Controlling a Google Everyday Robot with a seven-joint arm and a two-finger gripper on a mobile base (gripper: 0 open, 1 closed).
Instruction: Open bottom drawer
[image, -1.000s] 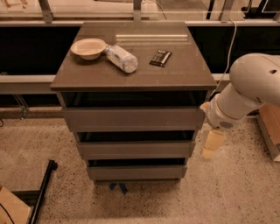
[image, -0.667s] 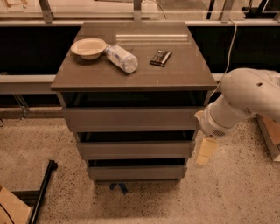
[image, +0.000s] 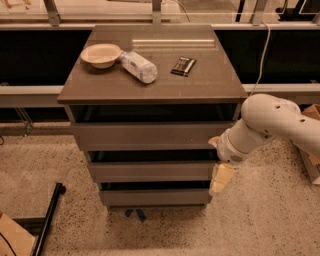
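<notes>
Camera view, gripper beside middle drawer

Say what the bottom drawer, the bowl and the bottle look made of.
Bottom drawer: matte grey-brown laminate or wood board, by its flat, even front. Bowl: pale, dull, perhaps paper or plastic. Bottle: clear plastic, likely, see-through with glints. Gripper, by the middle drawer's right end: cream plastic, seemingly.

White arm at right, elbow bent; gripper hangs below wrist, pointing down.
</notes>
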